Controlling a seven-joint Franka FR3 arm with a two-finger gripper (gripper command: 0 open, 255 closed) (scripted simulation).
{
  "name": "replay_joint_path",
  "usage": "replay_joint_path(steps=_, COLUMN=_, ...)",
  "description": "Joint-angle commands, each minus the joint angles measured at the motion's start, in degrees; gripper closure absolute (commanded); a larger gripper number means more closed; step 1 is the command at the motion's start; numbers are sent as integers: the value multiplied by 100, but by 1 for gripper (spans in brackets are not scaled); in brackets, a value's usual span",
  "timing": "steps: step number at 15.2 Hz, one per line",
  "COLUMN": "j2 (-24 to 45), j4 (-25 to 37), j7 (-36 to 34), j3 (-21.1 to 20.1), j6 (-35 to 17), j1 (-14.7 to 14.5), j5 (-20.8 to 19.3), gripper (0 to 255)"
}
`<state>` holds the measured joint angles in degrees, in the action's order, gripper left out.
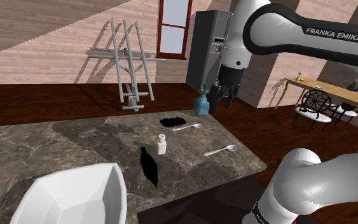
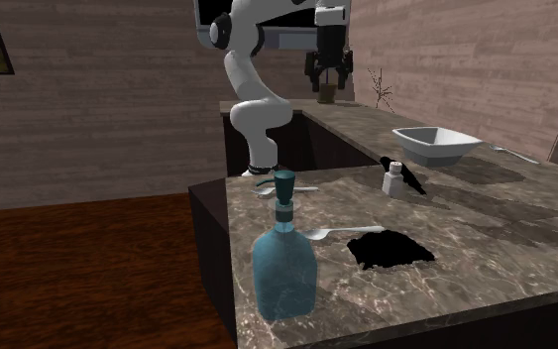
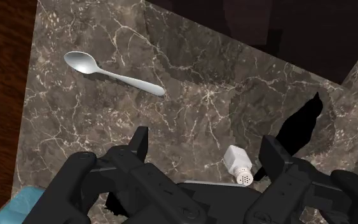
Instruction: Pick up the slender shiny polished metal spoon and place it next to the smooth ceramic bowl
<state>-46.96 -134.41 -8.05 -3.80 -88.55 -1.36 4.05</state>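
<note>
We are logging the pick as not yet made: the tool is hanging wide open and empty above the counter, while one spoon and a second spoon are lying untouched, well apart from the white bowl.

- Arm — glossy white, rounded shells with dark grey bands at the joints.
- Lettering — "FRANKA EMIKA" in white capitals on one dark band.
- Hand — all black and blocky, with two angular fingers.
</note>
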Motion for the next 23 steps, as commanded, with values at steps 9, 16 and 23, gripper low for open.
replay_joint_path(steps=9, j2=-955, j4=-1715, j7=2694, j3=1425, j6=-973, j1=-436, j5=-648, gripper=0)
replay_joint_path(steps=16, j2=-816, j4=-2492, j7=5178, j3=3047, j6=-1966, j1=-675, j5=-1501, gripper=0)
replay_joint_path(steps=23, j2=183, j4=-2585, j7=7307, j3=4649, j6=-3081, j1=-1274, j5=-2066, gripper=0)
